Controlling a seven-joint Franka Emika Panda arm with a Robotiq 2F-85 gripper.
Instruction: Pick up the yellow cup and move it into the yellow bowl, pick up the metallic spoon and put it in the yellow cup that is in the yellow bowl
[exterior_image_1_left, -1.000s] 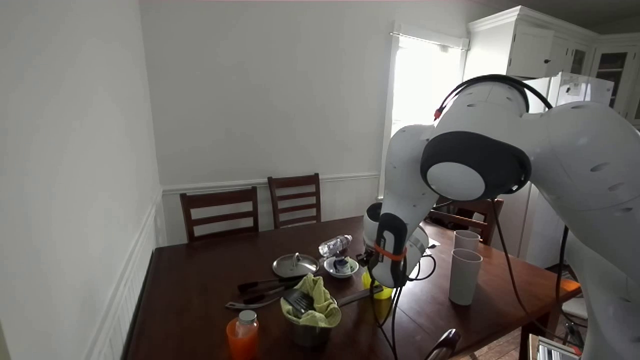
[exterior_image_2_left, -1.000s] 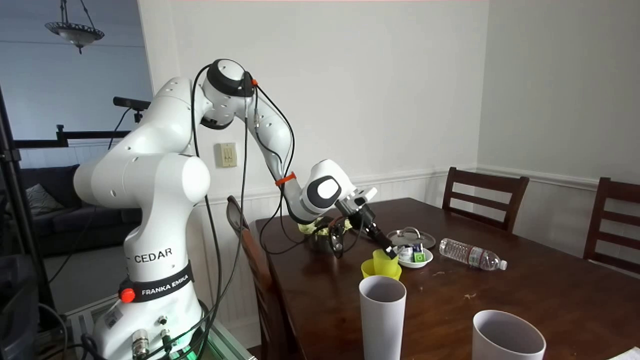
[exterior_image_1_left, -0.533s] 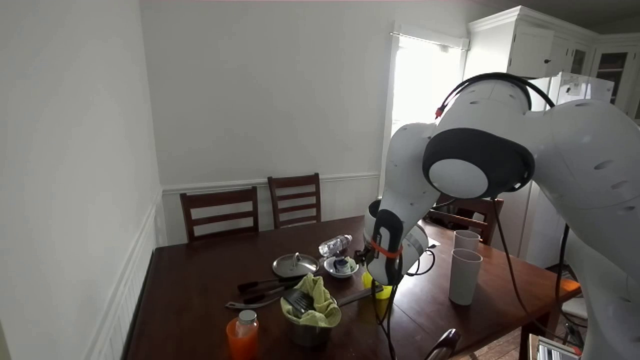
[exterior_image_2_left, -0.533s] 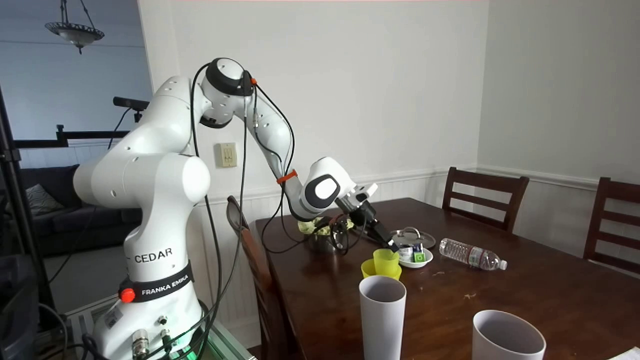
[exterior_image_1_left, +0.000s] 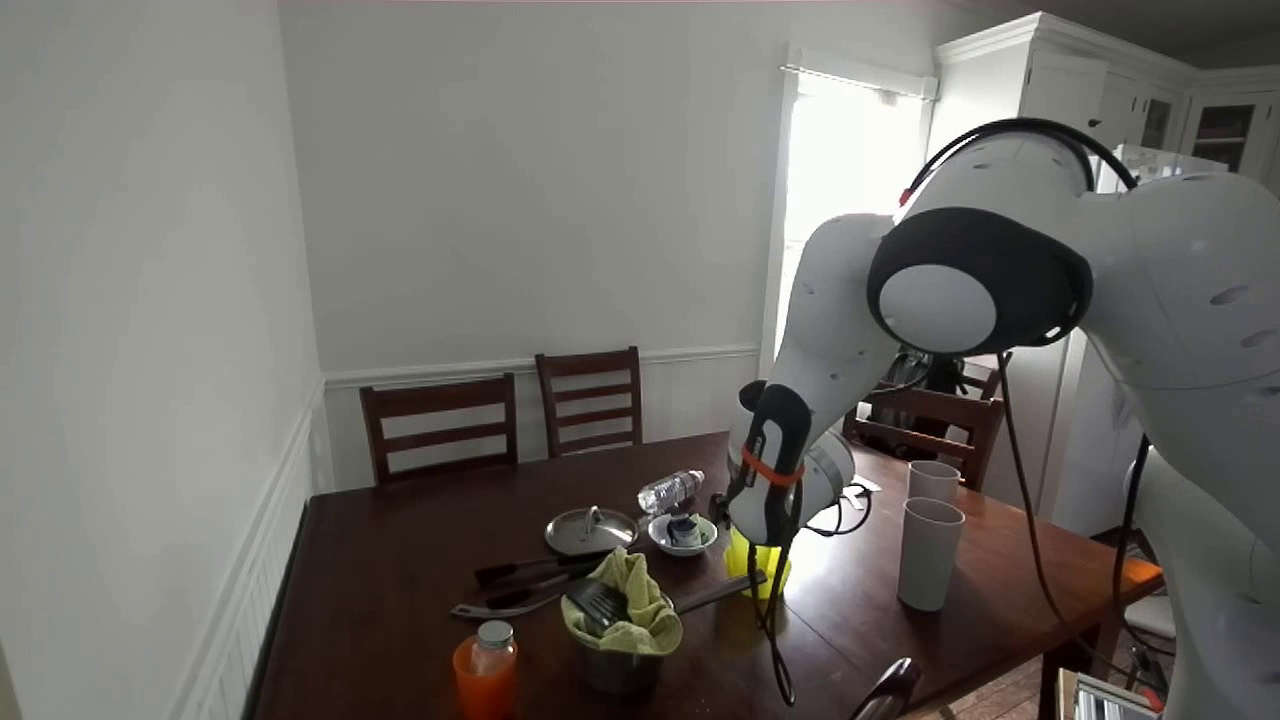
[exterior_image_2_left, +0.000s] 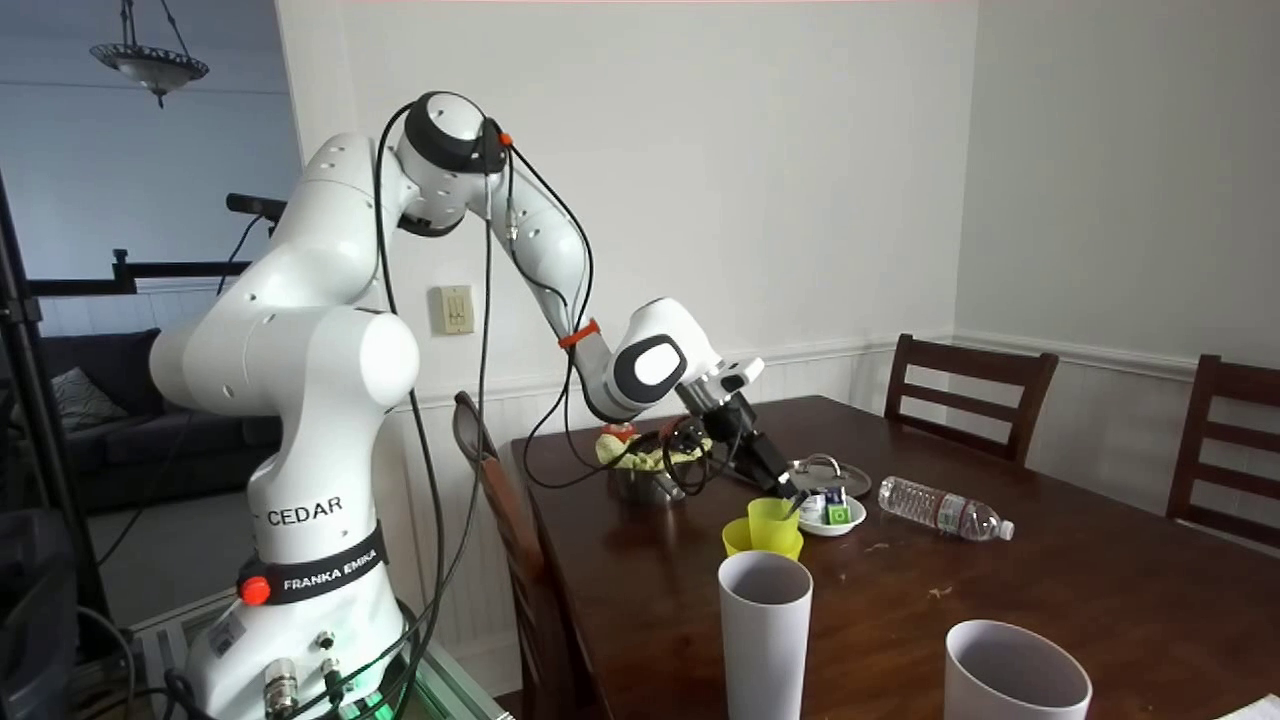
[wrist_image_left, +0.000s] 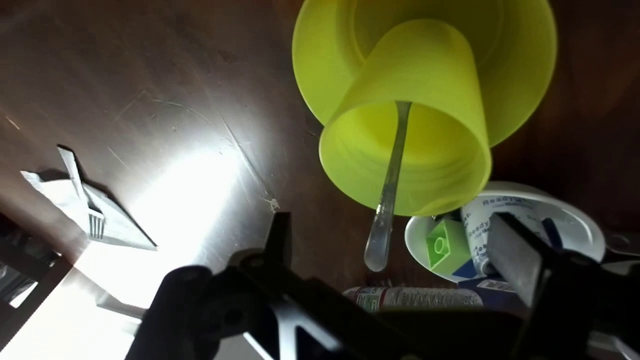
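metallic spoon (wrist_image_left: 392, 185) leaning in yellow cup (wrist_image_left: 422, 82), cup in yellow bowl (wrist_image_left: 321, 65), in from the robot-side edge of the table (exterior_image_2_left: 900, 620) | gripper (wrist_image_left: 395, 242) fingers apart, either side of the spoon | back out along its length, no sideways swing (likely the last step)

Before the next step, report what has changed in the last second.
The gripper has risen a little in both exterior views. Its jaws now stand open, clear of the metallic spoon, which leans in the yellow cup and was probably just let go; the earlier pictures don't show a grip clearly. As before: the cup in the yellow bowl, the water bottle and the white bowl.
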